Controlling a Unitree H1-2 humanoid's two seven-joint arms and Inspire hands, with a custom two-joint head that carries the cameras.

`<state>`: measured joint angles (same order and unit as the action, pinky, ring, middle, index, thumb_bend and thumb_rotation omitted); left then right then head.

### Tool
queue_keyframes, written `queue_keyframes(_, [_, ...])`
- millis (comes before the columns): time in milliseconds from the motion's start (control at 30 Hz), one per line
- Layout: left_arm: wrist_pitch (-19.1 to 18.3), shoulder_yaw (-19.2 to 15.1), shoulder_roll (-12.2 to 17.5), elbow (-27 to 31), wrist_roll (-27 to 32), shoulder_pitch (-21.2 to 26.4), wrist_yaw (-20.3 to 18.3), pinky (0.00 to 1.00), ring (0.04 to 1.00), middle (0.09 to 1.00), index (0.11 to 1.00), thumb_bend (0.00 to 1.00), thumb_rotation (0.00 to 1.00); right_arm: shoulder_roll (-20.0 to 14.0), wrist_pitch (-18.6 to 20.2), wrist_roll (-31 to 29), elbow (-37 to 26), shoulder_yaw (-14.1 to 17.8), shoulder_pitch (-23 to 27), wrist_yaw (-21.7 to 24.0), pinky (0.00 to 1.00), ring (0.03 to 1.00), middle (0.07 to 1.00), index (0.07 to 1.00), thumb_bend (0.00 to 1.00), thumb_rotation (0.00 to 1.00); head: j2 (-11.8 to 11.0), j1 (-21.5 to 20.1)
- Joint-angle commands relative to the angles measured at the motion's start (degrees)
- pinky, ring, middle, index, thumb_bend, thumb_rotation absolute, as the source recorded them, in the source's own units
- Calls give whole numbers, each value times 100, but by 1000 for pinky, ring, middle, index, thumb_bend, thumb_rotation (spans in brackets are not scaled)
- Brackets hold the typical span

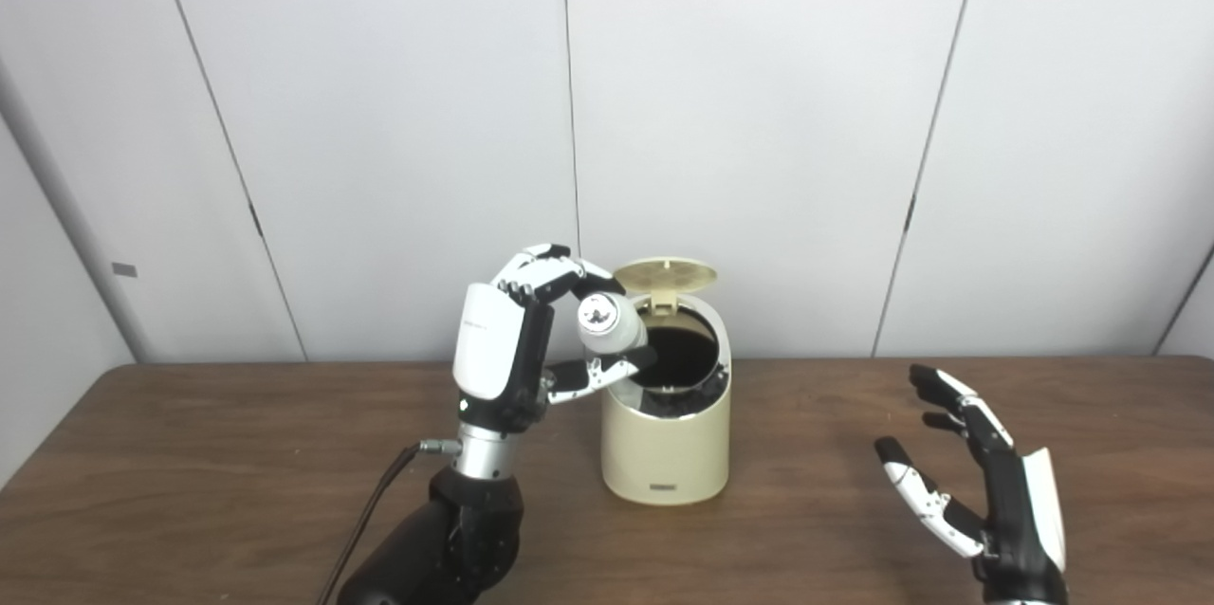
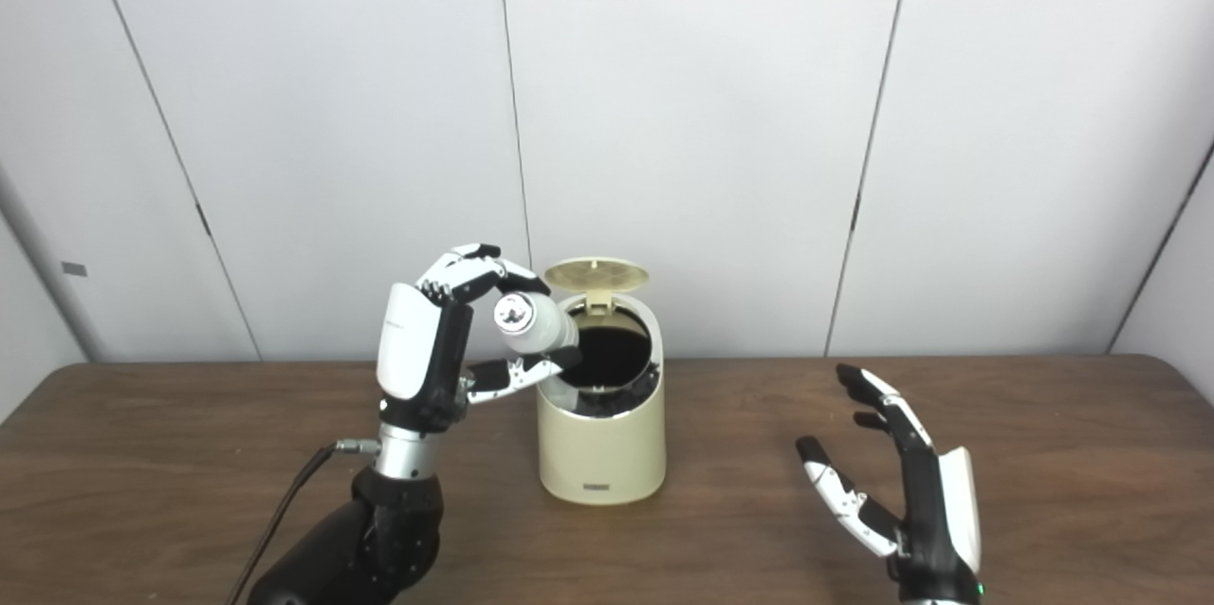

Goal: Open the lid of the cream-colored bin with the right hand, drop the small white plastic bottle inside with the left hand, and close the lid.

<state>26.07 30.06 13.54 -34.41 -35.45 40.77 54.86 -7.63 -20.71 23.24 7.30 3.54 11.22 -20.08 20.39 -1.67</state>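
The left hand [image 1: 517,339] grasps the small white bottle [image 1: 609,322] (tilted) over the cream bin [image 1: 667,439], lid [image 1: 666,275] raised; the right hand [image 1: 977,482] waits, fingers spread, well right.

Two head cameras side by side look down across the same table [image 1: 854,510] toward the wall [image 1: 759,112].

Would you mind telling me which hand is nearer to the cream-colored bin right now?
Left. The left hand holds the small white bottle at the cream-colored bin, by its open rim. The right hand is open, well off to the bin's right above the table.
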Motion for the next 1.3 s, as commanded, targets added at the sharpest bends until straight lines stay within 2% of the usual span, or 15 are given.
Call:
queue_keyframes(0, [85, 44, 44, 5, 118, 332, 115, 722, 473, 492, 462, 504, 0, 71, -146, 49, -20, -38, 39, -79, 704, 792, 793, 783, 253, 446, -5, -26])
queue_keyframes(367, [86, 327, 34, -215, 492, 404, 156, 690, 473, 494, 459, 504, 0, 114, -183, 101, -52, -70, 29, -84, 697, 788, 793, 779, 260, 361, 35, -106])
queue_keyframes(467, [86, 346, 18, -245, 514, 402, 145, 671, 472, 500, 452, 504, 0, 132, -123, 180, -116, -76, 26, -108, 682, 779, 786, 768, 263, 424, 54, -123])
queue_keyframes(867, [85, 341, -57, -322, 537, 395, 53, 670, 471, 500, 455, 504, 0, 125, -148, 199, -42, -66, 35, -157, 692, 786, 790, 769, 277, 435, 86, -149])
queue_keyframes(900, [85, 345, -56, -315, 565, 390, -1, 671, 471, 500, 455, 504, 0, 123, -159, 205, -34, -68, 37, -162, 692, 785, 790, 767, 278, 438, 87, -146])
queue_keyframes(967, [85, 320, -45, -288, 606, 369, -188, 705, 583, 505, 459, 519, 0, 118, -163, 197, -26, -71, 38, -155, 691, 785, 792, 770, 276, 438, 87, -146])
queue_keyframes(1033, [84, 283, -12, -215, 669, 334, -484, 722, 619, 507, 468, 522, 0, 130, -114, 214, -96, -78, 29, -140, 687, 784, 790, 765, 275, 446, 102, -150])
queue_keyframes(1067, [84, 258, -6, -182, 699, 317, -595, 737, 641, 568, 483, 521, 37, 137, -91, 220, -128, -79, 24, -134, 684, 782, 788, 758, 274, 453, 102, -150])
queue_keyframes(1100, [84, 211, -3, -134, 772, 287, -778, 742, 648, 589, 489, 521, 50, 145, -51, 223, -180, -83, 14, -114, 683, 781, 787, 756, 274, 456, 102, -145])
queue_keyframes(1133, [84, 162, -5, -98, 822, 261, -921, 755, 672, 619, 561, 728, 88, 149, -22, 215, -215, -87, 4, -92, 682, 782, 788, 757, 271, 456, 103, -145])
queue_keyframes(1167, [83, 113, -12, -71, 846, 239, -1029, 766, 694, 641, 612, 865, 128, 150, -5, 208, -236, -89, -2, -76, 683, 783, 791, 760, 269, 454, 102, -146])
queue_keyframes(1267, [84, -23, -35, -8, 913, 175, -1287, 784, 728, 665, 660, 982, 209, 155, 5, 206, -250, -84, -6, -66, 683, 782, 791, 762, 263, 428, 102, -132])
